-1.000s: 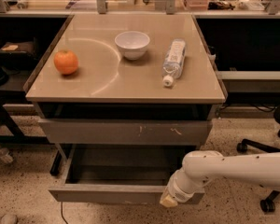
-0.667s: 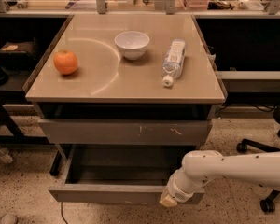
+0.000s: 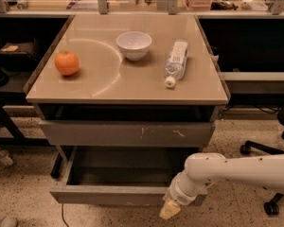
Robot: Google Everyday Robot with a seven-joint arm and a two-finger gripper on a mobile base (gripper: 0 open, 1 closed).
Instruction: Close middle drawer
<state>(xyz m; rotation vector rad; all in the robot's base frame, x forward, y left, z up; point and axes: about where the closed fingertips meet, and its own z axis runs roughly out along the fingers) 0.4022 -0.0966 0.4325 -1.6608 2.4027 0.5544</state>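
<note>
Where the white arm [image 3: 246, 169] reaches in from the right and bends down at its wrist, the gripper [image 3: 169, 210] shows as a pale yellowish tip low in front of the cabinet. Whether it is open or closed cannot be told from this angle, and it holds nothing that can be seen. It sits at the right end of the middle drawer [image 3: 109, 194], by the lower edge of that drawer's flat grey front. The round wrist above it overlaps the front's right corner, and whether it presses on the metal cannot be told.

That drawer stands pulled well out toward the camera, and its long, shallow, tray-like inside lies open to view and dark. Above it, the upper drawer front [image 3: 85, 134] is pushed in. It is taller and grey, with two pale scratches right of its centre. A dark gap runs between that front and the tan tabletop [image 3: 132, 86].

On the tabletop, a clear water bottle [image 3: 176, 62] lies on its side at the right with its white cap toward the camera. A white bowl [image 3: 134, 45] stands upright near the middle of the back half. An orange [image 3: 66, 63] rests well apart at the left. Below everything is a speckled floor [image 3: 19, 193], and an office chair base [image 3: 270, 150] with castors stands at the far right.
</note>
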